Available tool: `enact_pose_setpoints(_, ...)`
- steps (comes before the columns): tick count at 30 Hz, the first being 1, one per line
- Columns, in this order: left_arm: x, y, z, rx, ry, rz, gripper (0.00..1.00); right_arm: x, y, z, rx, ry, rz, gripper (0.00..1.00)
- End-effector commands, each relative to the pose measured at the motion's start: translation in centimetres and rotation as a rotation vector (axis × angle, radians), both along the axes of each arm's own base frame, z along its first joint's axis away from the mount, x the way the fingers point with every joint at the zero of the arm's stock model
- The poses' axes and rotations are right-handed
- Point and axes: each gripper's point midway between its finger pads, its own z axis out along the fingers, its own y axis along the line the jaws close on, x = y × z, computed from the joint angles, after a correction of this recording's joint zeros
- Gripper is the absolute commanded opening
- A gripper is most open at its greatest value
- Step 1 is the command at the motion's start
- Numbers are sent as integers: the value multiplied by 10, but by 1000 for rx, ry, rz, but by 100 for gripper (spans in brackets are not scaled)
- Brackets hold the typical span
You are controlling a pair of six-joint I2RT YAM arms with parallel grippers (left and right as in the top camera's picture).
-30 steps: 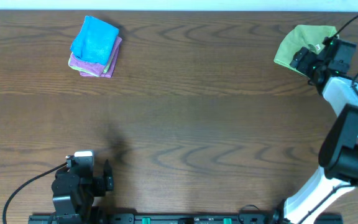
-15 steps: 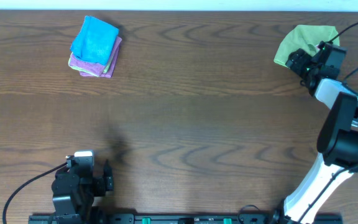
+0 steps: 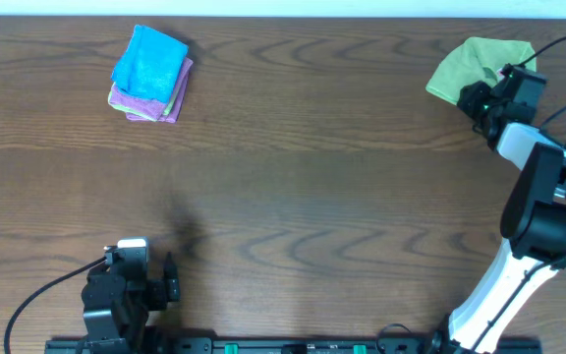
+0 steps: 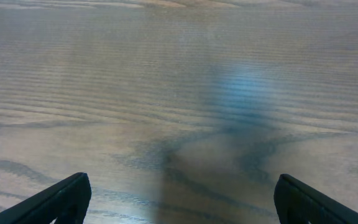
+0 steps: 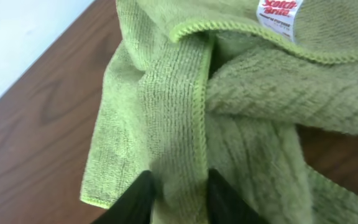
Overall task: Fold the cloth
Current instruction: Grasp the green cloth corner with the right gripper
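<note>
Right jaws pinch cloth [image 5: 166, 112] fold; tag [image 5: 279, 12] print legible only in wrist view | left jaws wide, empty

My right gripper [image 3: 472, 96] has shifted slightly left over the lime-green cloth [image 3: 465, 61], and the white forearm behind it has swung in the same direction. Its jaws, wide apart a second ago, have drawn in and now pinch a raised fold of the terry. In the right wrist view my two dark fingertips [image 5: 143, 194] press that ridge from both sides, right beside its stitched hem. The cloth has moved with the squeeze. Its left corner has been pushed outward, so the green outline reaches farther left across the wooden tabletop [image 3: 293, 187] than before.
</note>
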Motion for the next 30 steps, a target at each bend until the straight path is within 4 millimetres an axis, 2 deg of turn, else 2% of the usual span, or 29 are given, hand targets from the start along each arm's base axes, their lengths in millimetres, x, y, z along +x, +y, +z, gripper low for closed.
enact_pose_setpoints(1, -6, 2, -20, 14, 63, 4, 95, 8, 9, 37, 0, -61, 47, 19)
enact_pose_setpoints(6, -6, 2, -20, 14, 63, 4, 95, -9, 25, 74, -59, -33, 120, 9)
enact_pose_setpoints(7, -6, 2, -20, 14, 63, 4, 95, -14, 31, 81, -68, -21, 140, 15)
enact_pose_setpoints(9, -6, 2, -20, 13, 63, 3, 95, -25, 44, 94, -94, 4, 185, 4)
enact_pose_setpoints(13, -6, 2, -20, 14, 63, 3, 95, -45, 77, 121, -113, 27, 265, 1)
enact_pose_setpoints(17, -6, 2, -20, 14, 63, 3, 95, -62, 123, 144, -130, 36, 362, 2)
enact_pose_setpoints(19, -6, 2, -20, 14, 63, 3, 95, -68, 145, 145, -128, 50, 408, 1)
enact_pose_setpoints(24, -6, 2, -20, 14, 63, 4, 95, -87, 212, 131, -128, 114, 566, 1)
enact_pose_setpoints(30, -6, 2, -20, 14, 63, 4, 95, -118, 305, 103, -137, 181, 779, 1)
